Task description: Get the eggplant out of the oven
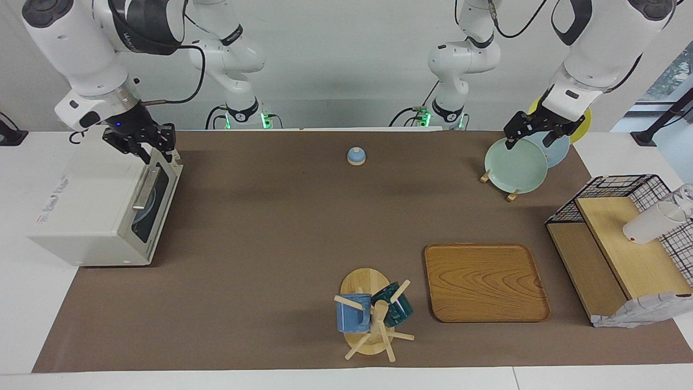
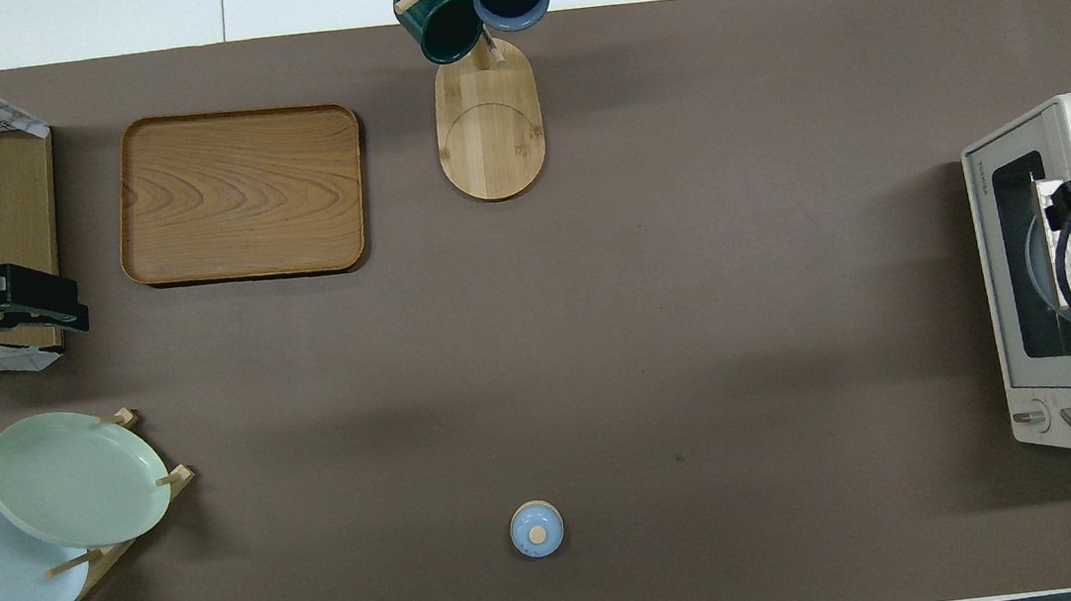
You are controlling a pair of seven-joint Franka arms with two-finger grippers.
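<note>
At the right arm's end of a brown table mat sits a boxy off-white metal toaster oven. Its dark glass door is shut, with a metal bar handle along the top edge. The right gripper hangs over the oven's upper front corner, close to the handle's end farther from the robots. Whether it is closed or spread cannot be told, and no hold on the handle is evident.

The eggplant is not visible. It is presumably inside the oven, where only a pale round shape shows through the glass.

Mid-table, near the robots, stands a small blue domed knob-topped lid. Farther from the robots is a wooden mug tree with one blue and one dark green mug. Beside it lies a rounded rectangular wooden tray, bare and smooth-grained.

The left gripper waits with its pincer wide, clear of a pale green plate propped in a wooden rack. At the left arm's end stands a black wire and wood shelf.

Judging by its kind, the eggplant should be light, fairly firm and glossy, so likely slippery. A hold across its slim middle seems safest. The door must come down first.
</note>
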